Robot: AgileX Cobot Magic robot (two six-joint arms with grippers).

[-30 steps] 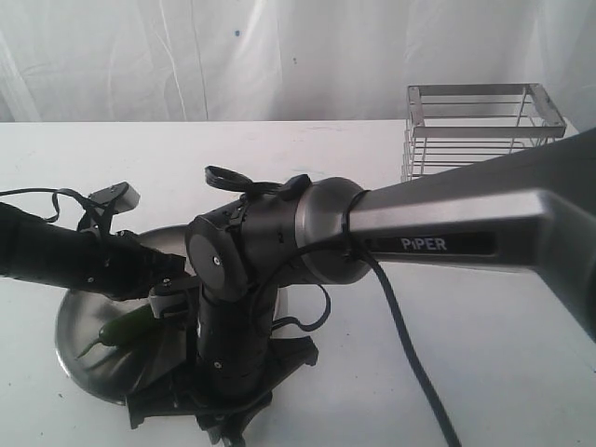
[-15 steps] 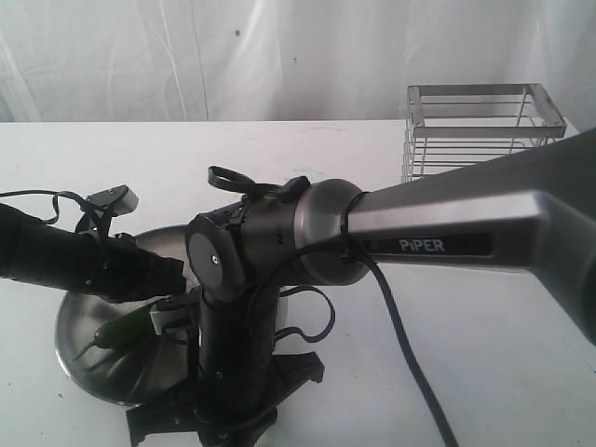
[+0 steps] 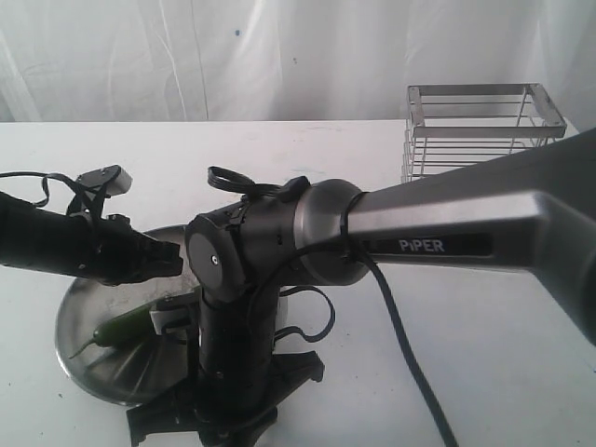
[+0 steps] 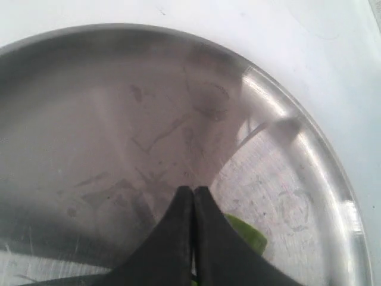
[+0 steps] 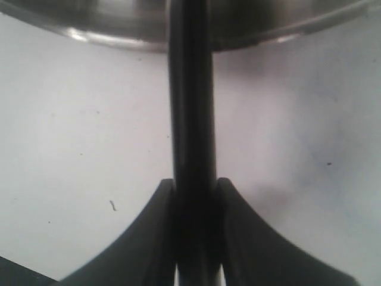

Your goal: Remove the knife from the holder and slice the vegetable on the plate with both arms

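The green vegetable [image 3: 121, 328] lies on the steel plate [image 3: 73, 312], stem toward the plate's left rim. My left gripper [image 3: 163, 261] hovers just above it, fingers shut together with nothing between them. In the left wrist view the left gripper [image 4: 193, 192] hangs over the plate [image 4: 280, 119], a bit of the vegetable [image 4: 250, 237] showing behind the fingers. My right gripper [image 5: 193, 182] is shut on the knife [image 5: 191, 107], whose dark length points at the plate's rim [image 5: 119, 30]. The right arm [image 3: 233, 279] hides that gripper in the exterior view.
The wire holder [image 3: 480, 130] stands at the back right of the white table [image 3: 484, 354], with no knife showing in it. The right arm's bulky wrist and cable [image 3: 410, 363] cover the plate's right half and the table's front middle.
My left gripper has lifted off the vegetable and drawn back to the left. The vegetable stays on the plate. The right wrist dropped slightly, then held still.
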